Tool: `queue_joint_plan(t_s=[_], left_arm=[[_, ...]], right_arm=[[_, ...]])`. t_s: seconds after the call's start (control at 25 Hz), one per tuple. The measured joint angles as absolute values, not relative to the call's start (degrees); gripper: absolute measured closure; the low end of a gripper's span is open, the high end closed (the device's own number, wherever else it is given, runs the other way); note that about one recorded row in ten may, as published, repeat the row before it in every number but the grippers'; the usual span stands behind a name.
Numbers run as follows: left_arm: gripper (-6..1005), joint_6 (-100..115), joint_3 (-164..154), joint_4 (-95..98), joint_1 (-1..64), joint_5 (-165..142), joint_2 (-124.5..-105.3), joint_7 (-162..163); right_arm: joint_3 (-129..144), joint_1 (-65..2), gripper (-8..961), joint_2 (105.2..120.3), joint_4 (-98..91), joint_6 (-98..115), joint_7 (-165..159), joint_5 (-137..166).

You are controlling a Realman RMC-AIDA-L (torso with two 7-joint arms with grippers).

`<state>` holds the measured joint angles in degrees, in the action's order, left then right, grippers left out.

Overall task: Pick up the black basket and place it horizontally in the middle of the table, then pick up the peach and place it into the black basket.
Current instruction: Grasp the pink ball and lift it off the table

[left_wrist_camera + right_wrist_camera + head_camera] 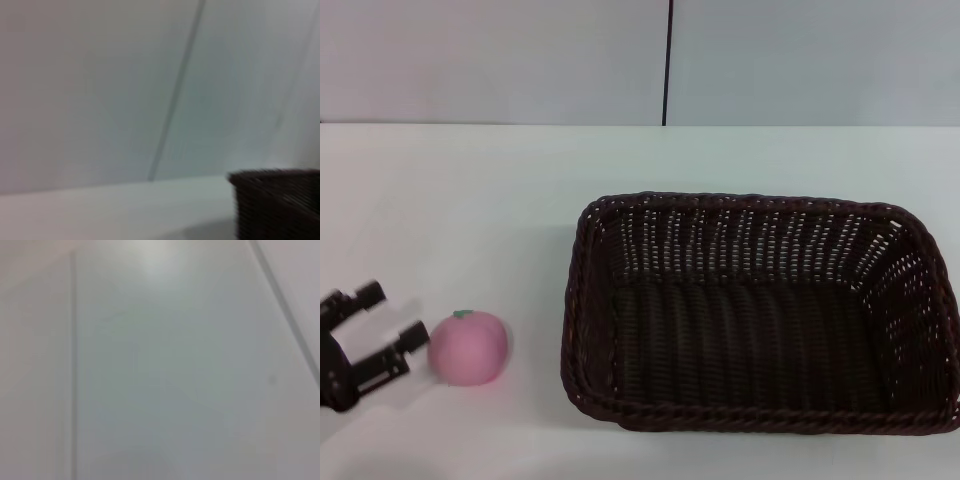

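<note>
Peach (469, 347) sits on the table (470, 200) near its left front corner, just beside my left claw (392, 318), whose fingers are spread wide and empty. Black basket (760, 310) lies lengthwise toward the right edge.

Ahead of me stands a plain pale grey-white wall (500, 60), flat and bare. A thin dark vertical seam (670, 60) splits it into two panels, running straight down to its lower edge. My left wrist view shows that seam (175, 100) slanting across.
</note>
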<state>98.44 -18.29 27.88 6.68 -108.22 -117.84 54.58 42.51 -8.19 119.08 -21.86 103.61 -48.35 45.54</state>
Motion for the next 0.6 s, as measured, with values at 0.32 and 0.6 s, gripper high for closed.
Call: queue_joint_plan(t_s=[0.32,0.6], left_arm=[[195,101.6,-18.6,28.7,7.1,-115.9,-117.81,57.5],[196,93.9,-18.6,18.9,9.1,-116.1,-118.32,45.6]], right_arm=[[40.2,-8.1,343,119.00,-19.2,104.1,-47.5,44.9],[38.6,-9.2,342,118.92,-17.9,104.0,-47.4,44.8]])
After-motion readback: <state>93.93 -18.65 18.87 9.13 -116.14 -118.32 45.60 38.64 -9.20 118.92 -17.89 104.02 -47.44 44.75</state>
